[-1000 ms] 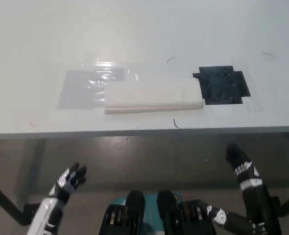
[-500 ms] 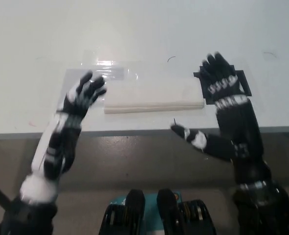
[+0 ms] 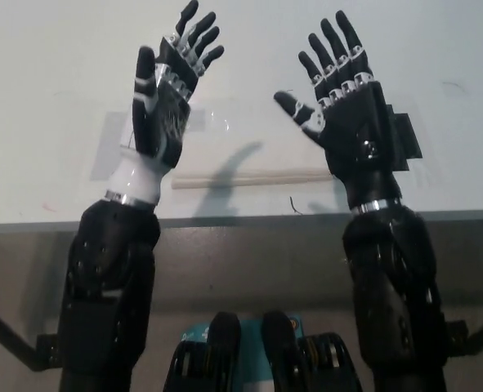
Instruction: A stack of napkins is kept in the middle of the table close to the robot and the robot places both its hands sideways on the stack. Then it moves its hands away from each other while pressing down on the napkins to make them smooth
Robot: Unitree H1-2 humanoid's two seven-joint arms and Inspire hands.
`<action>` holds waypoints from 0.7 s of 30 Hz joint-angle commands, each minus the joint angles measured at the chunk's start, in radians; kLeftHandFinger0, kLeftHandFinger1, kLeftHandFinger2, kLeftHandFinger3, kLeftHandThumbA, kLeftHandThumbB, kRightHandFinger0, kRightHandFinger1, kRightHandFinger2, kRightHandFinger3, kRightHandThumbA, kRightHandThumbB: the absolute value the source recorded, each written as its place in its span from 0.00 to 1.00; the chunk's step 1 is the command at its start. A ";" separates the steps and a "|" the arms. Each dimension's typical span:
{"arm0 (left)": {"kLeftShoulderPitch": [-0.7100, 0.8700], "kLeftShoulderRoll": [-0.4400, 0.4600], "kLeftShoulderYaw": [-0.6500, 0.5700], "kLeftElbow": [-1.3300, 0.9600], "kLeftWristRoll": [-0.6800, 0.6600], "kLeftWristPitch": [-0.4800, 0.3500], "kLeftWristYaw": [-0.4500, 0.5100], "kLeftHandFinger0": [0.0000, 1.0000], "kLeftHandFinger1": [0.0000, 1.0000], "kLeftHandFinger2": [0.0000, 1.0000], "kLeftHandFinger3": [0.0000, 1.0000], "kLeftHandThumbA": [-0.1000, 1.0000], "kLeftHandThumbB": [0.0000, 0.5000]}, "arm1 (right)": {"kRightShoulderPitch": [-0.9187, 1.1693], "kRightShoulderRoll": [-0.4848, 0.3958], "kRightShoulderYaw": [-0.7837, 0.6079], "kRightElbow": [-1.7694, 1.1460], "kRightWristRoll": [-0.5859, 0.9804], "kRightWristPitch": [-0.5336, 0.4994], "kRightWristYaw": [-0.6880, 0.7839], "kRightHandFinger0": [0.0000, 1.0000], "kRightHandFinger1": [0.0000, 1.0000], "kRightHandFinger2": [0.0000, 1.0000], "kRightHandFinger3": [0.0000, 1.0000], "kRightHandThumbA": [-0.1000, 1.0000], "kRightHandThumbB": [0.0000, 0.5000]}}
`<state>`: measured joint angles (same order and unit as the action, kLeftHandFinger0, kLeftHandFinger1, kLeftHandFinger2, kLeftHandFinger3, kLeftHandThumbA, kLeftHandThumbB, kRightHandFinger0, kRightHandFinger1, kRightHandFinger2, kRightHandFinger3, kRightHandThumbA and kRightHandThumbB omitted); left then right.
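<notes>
- Fingers (image 3: 194, 34) of the left hand (image 3: 166, 98) are spread wide and point away from the robot, palm toward the camera, holding nothing.
- Fingers (image 3: 333, 47) of the right hand (image 3: 347, 122) are likewise spread wide, with nothing in them.
- Both hands are raised above the surface (image 3: 61, 73), well apart from each other, and neither touches anything on it.
- Between the two hands and below the fingers lies the stack of napkins (image 3: 249, 167), white, flat and long from side to side, with its thick near edge showing as a pale band close to the front edge of the surface.
- Shadow from the hands falls across the middle of the stack; its ends are partly hidden behind the two wrists.
- Behind the left hand a clear plastic sheet (image 3: 114, 147) lies flat on the surface, just beside the stack.
- Behind the right hand a black patch (image 3: 404, 139) shows on the surface.
</notes>
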<state>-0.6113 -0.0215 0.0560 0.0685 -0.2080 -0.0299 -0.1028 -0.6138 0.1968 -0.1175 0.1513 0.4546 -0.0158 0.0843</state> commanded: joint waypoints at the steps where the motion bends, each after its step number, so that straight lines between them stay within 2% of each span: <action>1: -0.174 -0.050 0.087 0.111 -0.168 0.103 0.039 1.00 1.00 1.00 1.00 1.00 0.74 | -0.200 0.062 -0.125 0.144 0.270 0.020 0.035 1.00 1.00 1.00 1.00 1.00 0.75; 4: -0.223 -0.064 0.112 0.174 -0.169 0.100 0.044 1.00 1.00 1.00 1.00 1.00 0.74 | -0.262 0.067 -0.175 0.245 0.293 0.008 0.042 1.00 1.00 1.00 1.00 1.00 0.77; 5: -0.230 -0.066 0.115 0.188 -0.166 0.094 0.043 1.00 1.00 1.00 1.00 1.00 0.73 | -0.278 0.064 -0.185 0.284 0.295 -0.002 0.058 1.00 1.00 1.00 1.00 1.00 0.75; 10: -0.273 -0.081 0.130 0.271 -0.146 0.049 0.037 1.00 1.00 1.00 1.00 1.00 0.64 | -0.360 0.075 -0.266 0.464 0.326 -0.026 0.086 1.00 1.00 1.00 1.00 1.00 0.72; 12: -0.298 -0.083 0.134 0.344 -0.133 0.017 0.035 1.00 1.00 1.00 1.00 1.00 0.67 | -0.394 0.068 -0.281 0.568 0.311 -0.073 0.139 1.00 1.00 1.00 1.00 1.00 0.71; 14: -0.322 -0.083 0.142 0.409 -0.125 0.006 0.043 1.00 1.00 1.00 1.00 1.00 0.69 | -0.426 0.066 -0.298 0.646 0.305 -0.098 0.148 1.00 1.00 1.00 1.00 1.00 0.76; 16: -0.354 -0.078 0.146 0.482 -0.114 -0.013 0.049 1.00 1.00 1.00 1.00 1.00 0.72 | -0.464 0.058 -0.310 0.731 0.300 -0.124 0.168 1.00 1.00 1.00 1.00 1.00 0.75; 21: -0.390 -0.065 0.142 0.588 -0.096 -0.033 0.051 1.00 1.00 1.00 1.00 1.00 0.71 | -0.549 0.028 -0.344 0.923 0.294 -0.174 0.216 1.00 1.00 1.00 1.00 1.00 0.75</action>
<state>-0.9243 -0.0952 0.1956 0.6177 -0.3125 -0.0040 -0.0680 -1.0514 0.2370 -0.4420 0.9936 0.7250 -0.0951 0.2042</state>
